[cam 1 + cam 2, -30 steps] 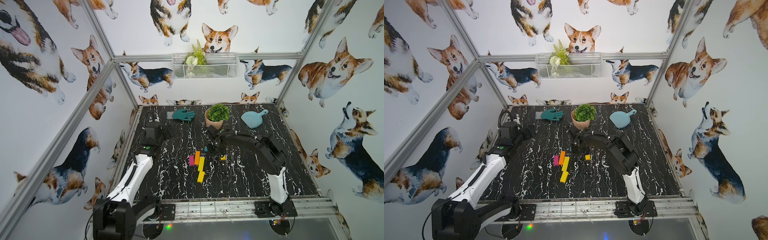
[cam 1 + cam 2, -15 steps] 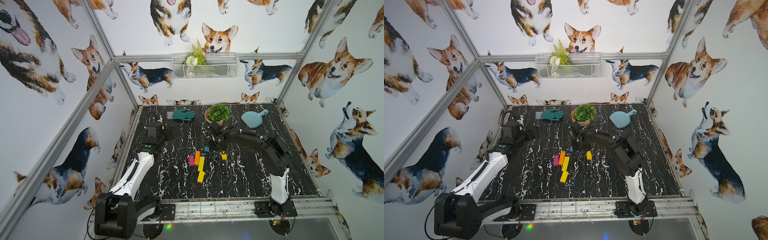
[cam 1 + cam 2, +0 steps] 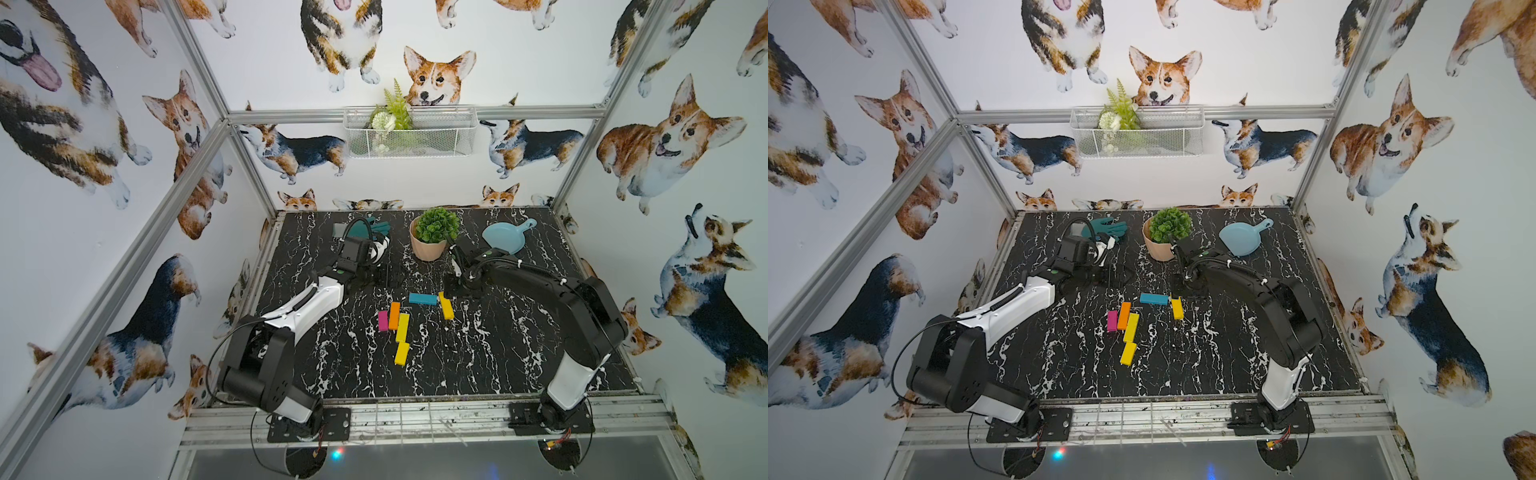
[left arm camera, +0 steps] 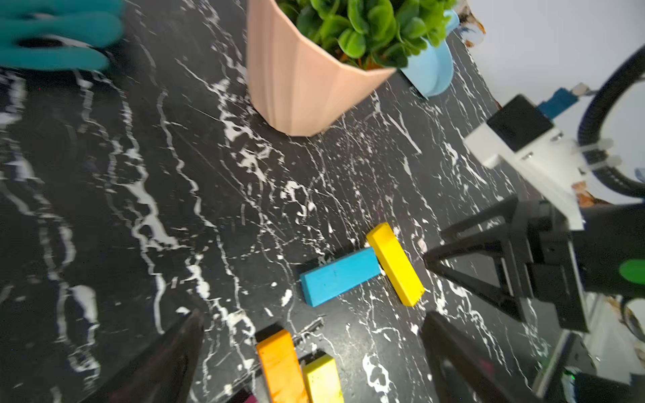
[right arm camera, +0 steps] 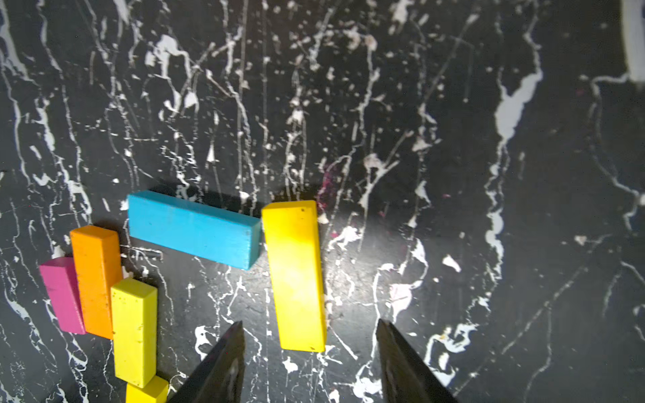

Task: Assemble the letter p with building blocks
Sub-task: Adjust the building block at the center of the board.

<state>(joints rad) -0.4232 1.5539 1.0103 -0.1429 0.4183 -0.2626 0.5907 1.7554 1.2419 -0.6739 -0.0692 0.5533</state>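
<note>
1. Nearest us, a near yellow bar (image 3: 402,353) lies flat on the table (image 3: 498,353). Its far end meets the middle yellow bar (image 3: 402,327).
2. Just left of that, the orange bar (image 3: 394,316) and pink bar (image 3: 382,321) lie side by side and touching. We judge the stem to be bunched rather than laid in a line.
3. Farther on, the teal bar (image 3: 422,298) lies crosswise and slightly skewed. Its right end touches the left face of the right yellow bar (image 3: 446,305), making one corner of the loop. A gap separates the teal from the orange.
4. The right gripper (image 5: 310,321) hangs by the right yellow bar without touching it. Its jaws are parted wider than the bar and hold nothing.
   - We take the step in hand to be squaring this loop side.
   - We would straddle the bar across its short width, close gently, and shift it without dragging the teal bar out of line.
5. The left gripper (image 4: 314,315) is spread fully and empty, hanging over the table left of the teal bar. We think it could steady the teal end during any nudge.
6. Farthest off are the pot plant (image 3: 428,245), glove (image 3: 380,227), dustpan (image 3: 505,237) and wall basket (image 3: 409,133), all well apart from the bars.
7. We can read no brand, label or writing anywhere.
</note>
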